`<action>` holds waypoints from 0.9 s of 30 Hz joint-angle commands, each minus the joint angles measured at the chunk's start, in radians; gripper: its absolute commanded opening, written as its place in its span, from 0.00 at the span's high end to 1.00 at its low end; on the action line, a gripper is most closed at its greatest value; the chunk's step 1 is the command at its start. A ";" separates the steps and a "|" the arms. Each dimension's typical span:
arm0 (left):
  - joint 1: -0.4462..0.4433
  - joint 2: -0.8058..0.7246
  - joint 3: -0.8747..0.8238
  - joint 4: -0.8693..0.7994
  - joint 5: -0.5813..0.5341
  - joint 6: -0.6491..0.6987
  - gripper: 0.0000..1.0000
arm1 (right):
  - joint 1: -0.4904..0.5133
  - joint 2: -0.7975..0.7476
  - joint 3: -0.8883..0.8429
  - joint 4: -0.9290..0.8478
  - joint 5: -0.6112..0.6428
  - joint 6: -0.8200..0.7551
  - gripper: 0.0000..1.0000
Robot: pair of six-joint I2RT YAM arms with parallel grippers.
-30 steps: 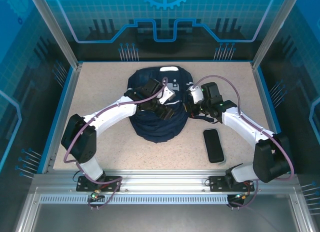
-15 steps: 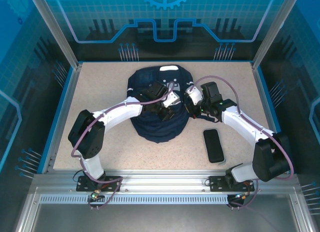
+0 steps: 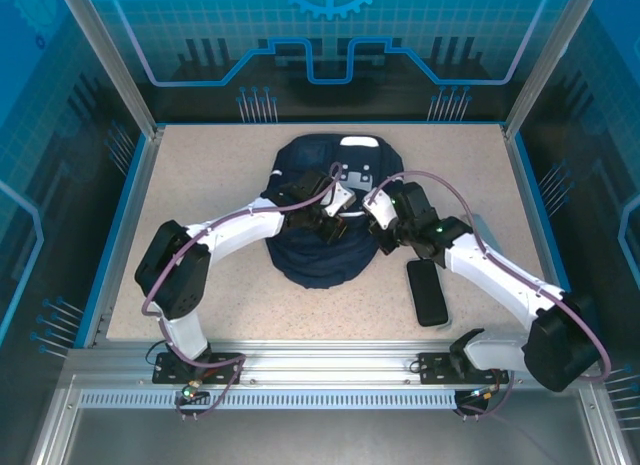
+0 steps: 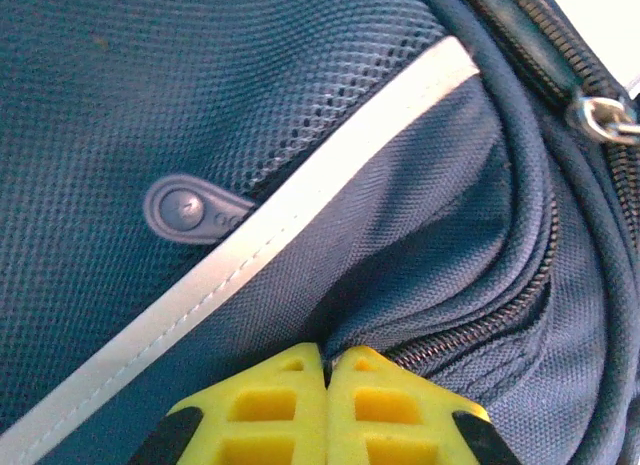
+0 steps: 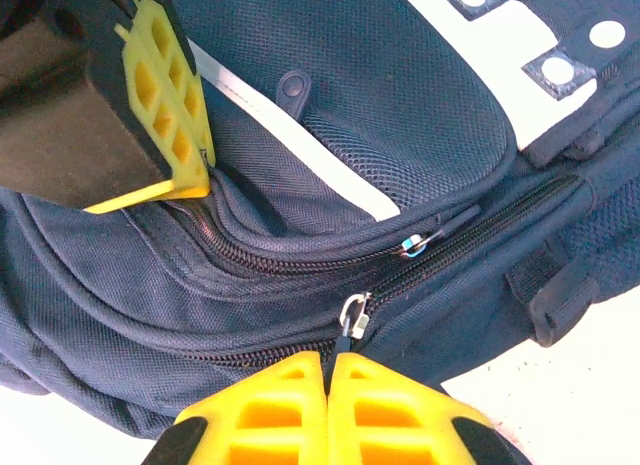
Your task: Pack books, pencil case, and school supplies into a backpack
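Between left jaws, pressed together: fold of backpack point(image 4: 250, 105) fabric. Right jaws: closed, pinching zipper pull point(image 5: 351, 315).

The left pincer point(image 4: 327, 360) has snapped shut and now pinches a fold of the backpack point(image 3: 318, 260). The right arm point(image 3: 500, 280) has swung its elbow outward and nearer. Its pincer point(image 5: 327, 363) has edged leftward, apparently gripping a zipper pull point(image 5: 350, 320). The backpack has shifted slightly rightward on the bench point(image 3: 200, 185).
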 commanded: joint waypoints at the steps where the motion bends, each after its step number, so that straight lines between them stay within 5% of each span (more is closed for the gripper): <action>1: 0.053 -0.033 -0.026 0.218 -0.163 -0.070 1.00 | 0.057 -0.092 -0.044 -0.067 -0.049 0.043 1.00; 5: 0.069 -0.069 -0.054 0.233 -0.133 -0.070 1.00 | 0.029 -0.071 -0.049 -0.047 0.107 0.118 1.00; 17: 0.070 -0.094 -0.082 0.217 -0.107 -0.019 1.00 | -0.078 0.068 0.086 -0.133 0.123 0.268 1.00; 27: 0.070 -0.071 -0.086 0.261 -0.119 -0.099 1.00 | -0.008 0.016 0.087 -0.188 -0.384 0.215 1.00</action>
